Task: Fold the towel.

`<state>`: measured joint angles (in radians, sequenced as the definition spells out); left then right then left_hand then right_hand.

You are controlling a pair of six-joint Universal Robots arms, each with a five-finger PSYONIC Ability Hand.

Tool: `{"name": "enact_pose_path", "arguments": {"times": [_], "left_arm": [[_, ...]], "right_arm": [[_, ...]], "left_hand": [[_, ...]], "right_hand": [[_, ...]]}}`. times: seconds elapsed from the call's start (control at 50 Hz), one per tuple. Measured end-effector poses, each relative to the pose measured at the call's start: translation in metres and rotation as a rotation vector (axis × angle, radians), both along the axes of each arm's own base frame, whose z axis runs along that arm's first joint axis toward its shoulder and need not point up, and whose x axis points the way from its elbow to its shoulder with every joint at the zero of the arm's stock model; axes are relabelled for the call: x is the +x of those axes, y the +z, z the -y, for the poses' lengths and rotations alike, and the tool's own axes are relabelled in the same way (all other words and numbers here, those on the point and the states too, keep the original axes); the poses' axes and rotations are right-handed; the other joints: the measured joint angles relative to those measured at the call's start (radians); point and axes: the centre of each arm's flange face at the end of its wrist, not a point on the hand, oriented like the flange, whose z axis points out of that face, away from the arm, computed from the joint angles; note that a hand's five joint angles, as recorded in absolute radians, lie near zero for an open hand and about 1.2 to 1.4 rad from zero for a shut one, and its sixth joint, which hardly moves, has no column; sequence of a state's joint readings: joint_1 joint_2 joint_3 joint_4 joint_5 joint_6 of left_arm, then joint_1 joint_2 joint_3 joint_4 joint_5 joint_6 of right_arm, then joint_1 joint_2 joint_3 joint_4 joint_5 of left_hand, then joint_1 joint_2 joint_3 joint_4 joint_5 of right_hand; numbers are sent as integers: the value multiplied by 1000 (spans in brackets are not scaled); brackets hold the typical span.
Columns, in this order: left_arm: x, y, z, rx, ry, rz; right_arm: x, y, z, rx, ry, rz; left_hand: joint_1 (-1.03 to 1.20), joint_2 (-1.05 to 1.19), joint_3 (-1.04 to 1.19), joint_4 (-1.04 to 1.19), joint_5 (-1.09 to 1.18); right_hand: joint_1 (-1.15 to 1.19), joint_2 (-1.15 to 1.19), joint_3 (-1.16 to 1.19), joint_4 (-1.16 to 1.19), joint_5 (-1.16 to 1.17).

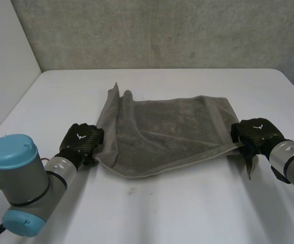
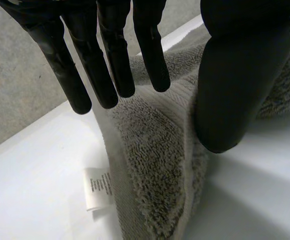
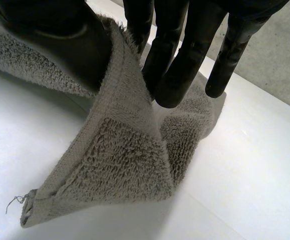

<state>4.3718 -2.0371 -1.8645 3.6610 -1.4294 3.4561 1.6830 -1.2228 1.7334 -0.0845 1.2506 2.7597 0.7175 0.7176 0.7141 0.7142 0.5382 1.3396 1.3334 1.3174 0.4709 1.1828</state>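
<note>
Nearest the camera, the robot's left arm (image 1: pixel 14 178), grey with light-blue caps, reaches to the near left corner of one grey terry towel (image 1: pixel 172 132). Two black hands are at that towel. The left hand (image 1: pixel 80 142) has its corner between straight fingers (image 2: pixel 109 60) and thumb, just beside the towel's one white label (image 2: pixel 97 187). The right hand (image 1: pixel 256 133) pinches the towel's near right corner, cloth drooping below it. Rumpled, the towel lies on the white table (image 1: pixel 187 203). Beyond the towel stands a grey concrete wall (image 1: pixel 162 30).
</note>
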Motion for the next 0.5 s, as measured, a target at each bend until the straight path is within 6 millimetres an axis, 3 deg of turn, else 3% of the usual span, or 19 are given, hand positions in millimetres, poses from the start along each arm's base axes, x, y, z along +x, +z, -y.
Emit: {"name": "enact_pose_path", "arguments": {"times": [0.1, 0.18, 0.26, 0.34, 0.4, 0.5], "left_arm": [[0, -5, 0, 18, 1, -2], [-1, -9, 1, 34, 7, -16], [0, -6, 5, 26, 19, -25], [7, 12, 11, -28, 54, -24], [19, 37, 13, -96, 97, -4], [37, 77, -2, -215, 136, 105]], "right_arm": [[0, 1, 0, -1, -5, 1], [-1, 2, 1, -8, -9, 1], [-1, 6, 2, -21, -11, -1], [-1, 16, 1, -53, -10, -5], [-1, 29, -1, -84, -7, -8], [-2, 52, -13, -122, 11, -37]], "left_hand": [[141, 143, 146, 147, 144], [402, 407, 409, 404, 401], [459, 476, 478, 479, 470], [469, 492, 494, 494, 482], [474, 497, 499, 501, 486], [476, 499, 501, 502, 491]], "right_hand": [[0, 0, 0, 0, 0], [0, 0, 0, 0, 0], [0, 0, 0, 0, 0], [0, 0, 0, 0, 0], [0, 0, 0, 0, 0], [0, 0, 0, 0, 0]]}}
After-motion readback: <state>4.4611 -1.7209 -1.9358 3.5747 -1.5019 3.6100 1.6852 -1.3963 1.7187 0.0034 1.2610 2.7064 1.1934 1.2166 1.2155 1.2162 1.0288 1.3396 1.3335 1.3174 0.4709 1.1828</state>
